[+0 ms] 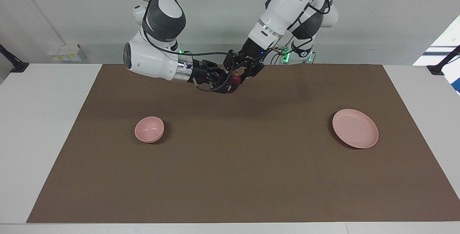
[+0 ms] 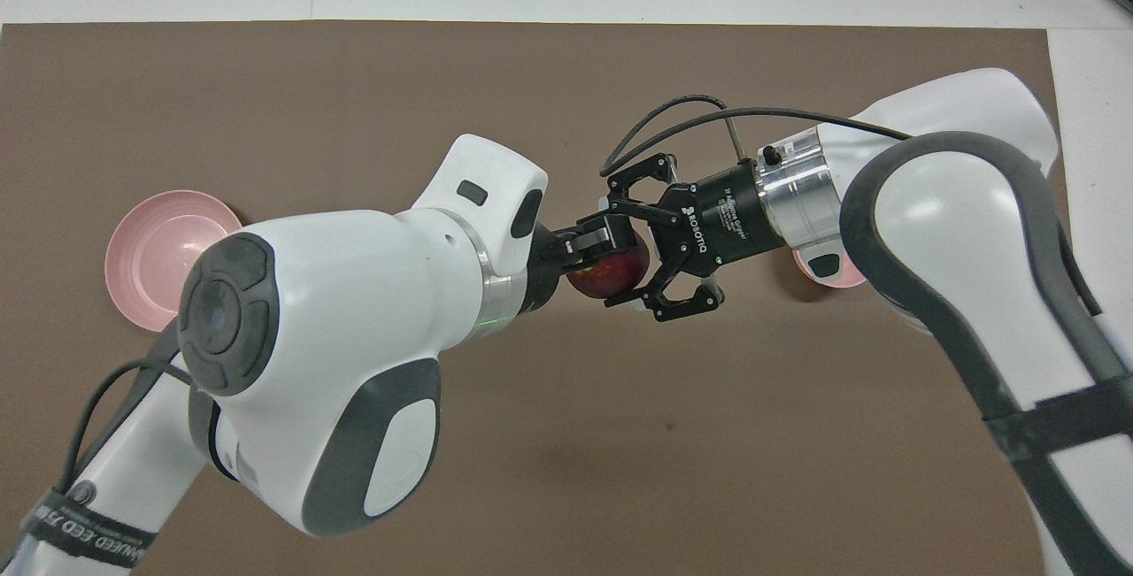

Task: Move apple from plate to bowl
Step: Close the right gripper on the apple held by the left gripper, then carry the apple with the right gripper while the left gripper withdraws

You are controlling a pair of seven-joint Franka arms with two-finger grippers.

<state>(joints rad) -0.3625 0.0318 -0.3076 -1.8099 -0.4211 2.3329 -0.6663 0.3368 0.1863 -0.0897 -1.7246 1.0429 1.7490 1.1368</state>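
Observation:
The dark red apple [image 1: 235, 79] is up in the air over the middle of the mat's robot-side part, between both grippers; it also shows in the overhead view [image 2: 612, 273]. My left gripper [image 1: 240, 75] is shut on the apple [image 2: 605, 244]. My right gripper [image 1: 226, 83] reaches in from the opposite direction and straddles the apple [image 2: 627, 253]. The pale pink plate [image 1: 355, 128] lies bare toward the left arm's end [image 2: 150, 262]. The small pink bowl [image 1: 149, 129] stands toward the right arm's end, mostly hidden under the right arm in the overhead view [image 2: 851, 278].
A brown mat [image 1: 230, 176] covers most of the white table [image 1: 43, 119]. Both arms stretch high over the mat's robot-side strip.

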